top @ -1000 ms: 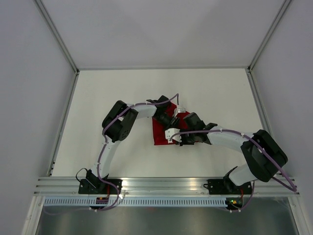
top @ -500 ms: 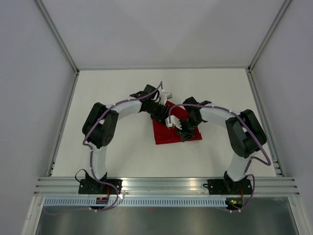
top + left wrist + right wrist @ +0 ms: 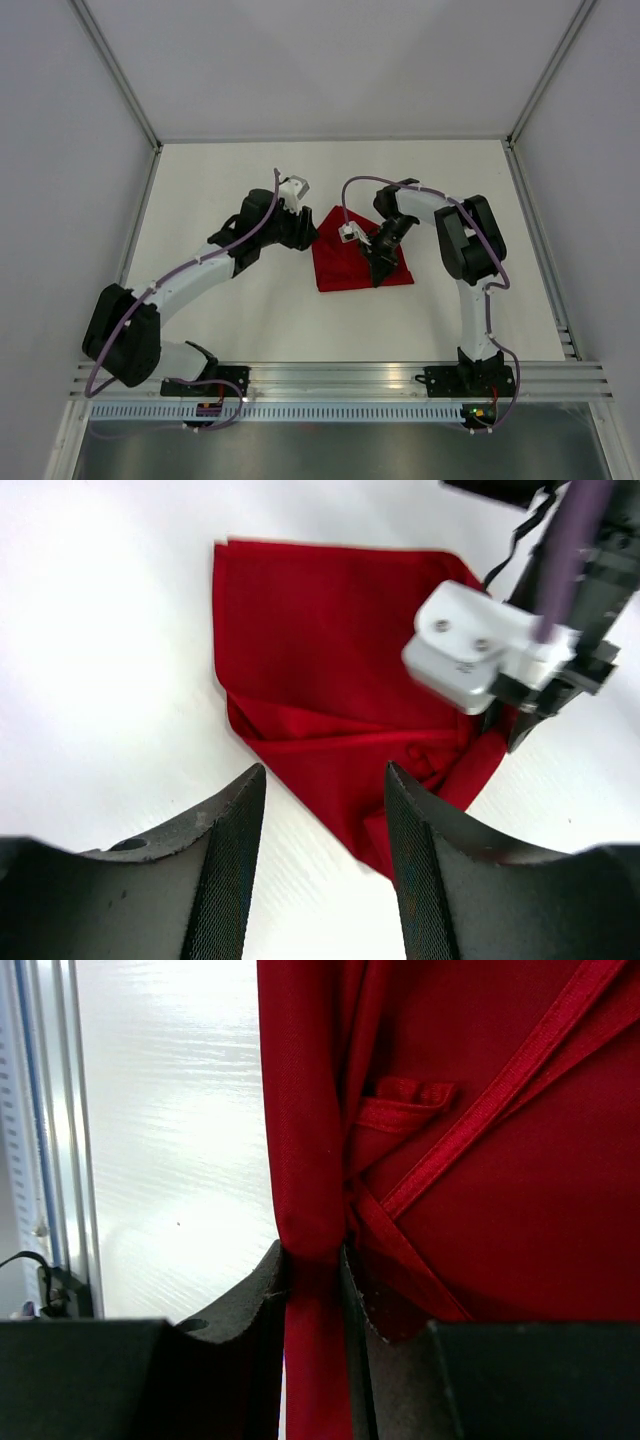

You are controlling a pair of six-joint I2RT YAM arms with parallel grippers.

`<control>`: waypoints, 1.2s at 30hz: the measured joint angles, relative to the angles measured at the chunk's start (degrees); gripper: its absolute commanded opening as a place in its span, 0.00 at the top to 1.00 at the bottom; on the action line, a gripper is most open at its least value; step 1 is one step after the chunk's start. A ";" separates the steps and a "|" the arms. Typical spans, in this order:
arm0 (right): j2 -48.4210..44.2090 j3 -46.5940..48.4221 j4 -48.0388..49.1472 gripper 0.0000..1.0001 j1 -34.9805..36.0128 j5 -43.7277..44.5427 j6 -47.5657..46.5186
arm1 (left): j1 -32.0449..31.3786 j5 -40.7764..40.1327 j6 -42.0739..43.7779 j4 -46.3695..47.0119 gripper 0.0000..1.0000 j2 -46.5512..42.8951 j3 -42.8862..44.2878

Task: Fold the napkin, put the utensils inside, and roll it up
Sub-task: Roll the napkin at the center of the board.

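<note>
**Napkin pinched by right end effector, left end effector open**

Red napkin [image 3: 340, 268] flat on white tabletop [image 3: 220, 170], about mid-surface, partly folded. Roughly triangular from top view: point away from arm bases, straight edge toward them, straight left edge too. Right edge partly hidden under right arm.

Right end effector [image 3: 379, 272] over napkin's right half, close to its base-side edge. Right wrist view: clamped shut on a narrow bunched fold of napkin [image 3: 500, 1160], with fingers [image 3: 250, 1305] pressed against cloth on both sides. Fold running straight up out of the grip. Stacked layers and thin hem strips crossing the cloth right of that fold. Bare tabletop left of napkin in that view, aluminium rail [image 3: 30, 1110] beyond it at frame edge.

Left end effector [image 3: 305, 230] just beside napkin's left edge, near the far corner, pointing at the cloth. Left wrist view: left end effector [image 3: 325, 775] with jaws well apart, nothing between them and no contact with napkin [image 3: 320, 650]. Cloth ahead of fingertips, a creased, doubled-over corner nearest them. White camera housing [image 3: 470, 650] of right wrist above napkin's right side in same view, dark right end effector below it down at the cloth.

Left end effector well above tabletop.
</note>
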 measured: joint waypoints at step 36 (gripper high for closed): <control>10.67 11.08 -13.66 0.81 -0.35 -1.18 2.78 | -34.88 -26.25 25.40 17.16 0.41 25.40 1.29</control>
